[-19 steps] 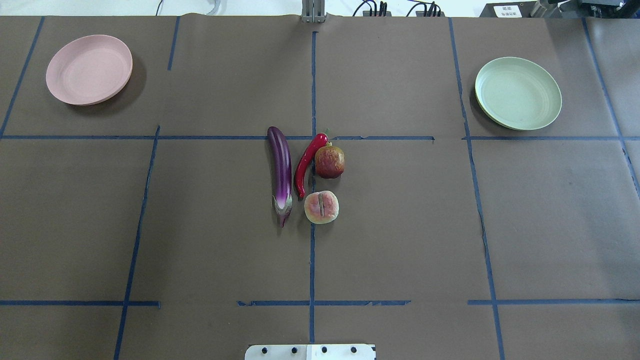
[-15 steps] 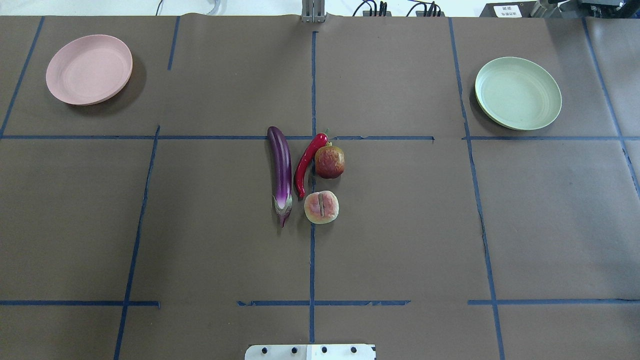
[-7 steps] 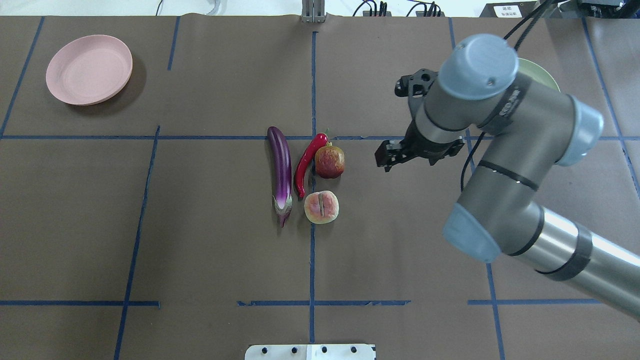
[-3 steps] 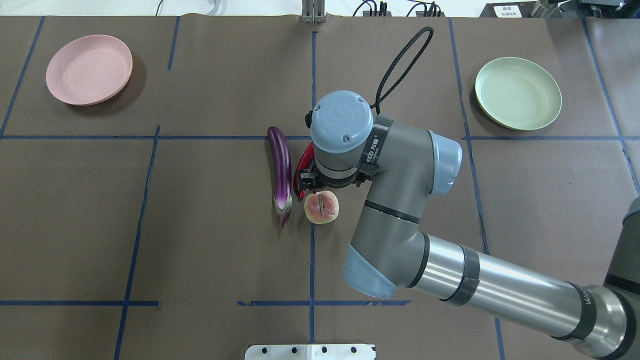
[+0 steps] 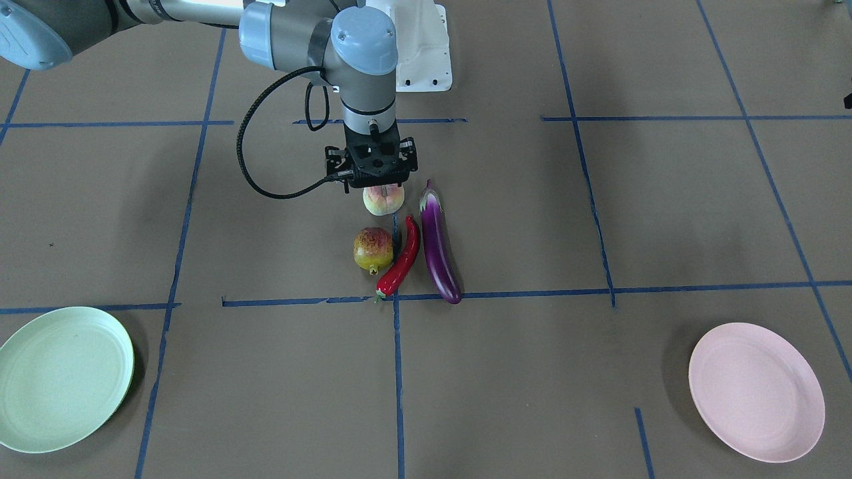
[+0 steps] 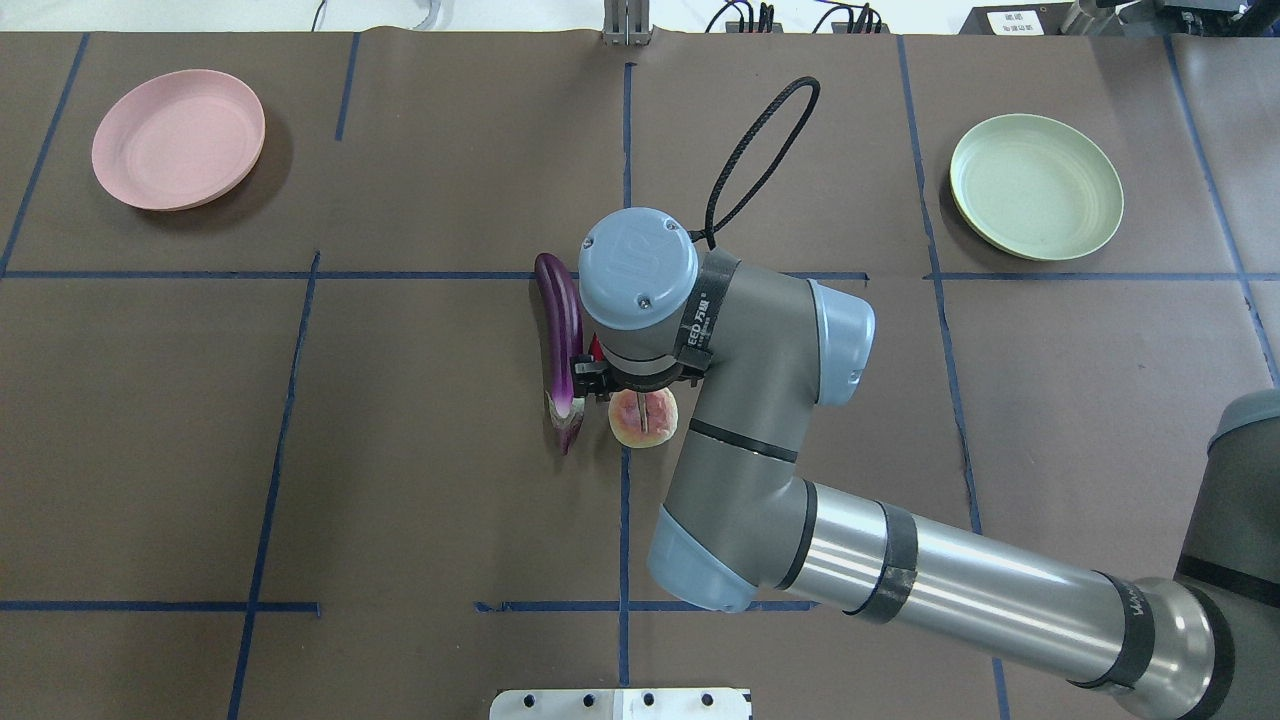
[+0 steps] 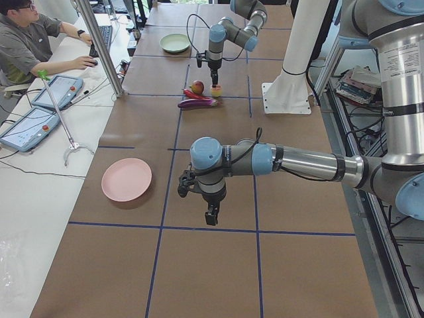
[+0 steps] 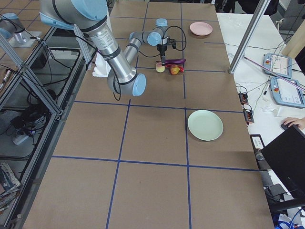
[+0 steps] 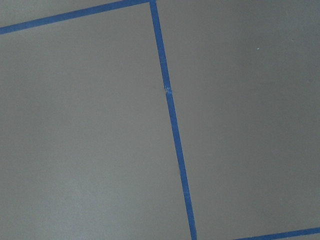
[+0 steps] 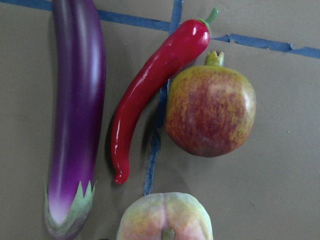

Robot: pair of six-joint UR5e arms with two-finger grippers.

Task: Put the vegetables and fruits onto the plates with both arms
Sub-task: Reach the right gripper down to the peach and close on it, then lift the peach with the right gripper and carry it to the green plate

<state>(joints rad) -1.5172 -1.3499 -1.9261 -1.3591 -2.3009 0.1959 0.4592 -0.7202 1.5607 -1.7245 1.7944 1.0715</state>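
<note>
The purple eggplant, red chili, pomegranate and peach lie close together at the table's middle. My right gripper hangs just above the peach, pointing down; it looks open and holds nothing. The right wrist view shows the eggplant, chili, pomegranate and the peach's top. In the overhead view the right wrist hides the pomegranate. The green plate and pink plate are empty. My left gripper hangs over bare table near the pink plate; it is open.
The white base block stands at the robot's edge of the table. Blue tape lines cross the brown table cover. An operator sits beside the table's far side with tablets. The left wrist view shows only table and tape.
My right arm has swung in from the right and moved left over the produce, ending above the peach. The vegetables, fruits and plates have not moved.
</note>
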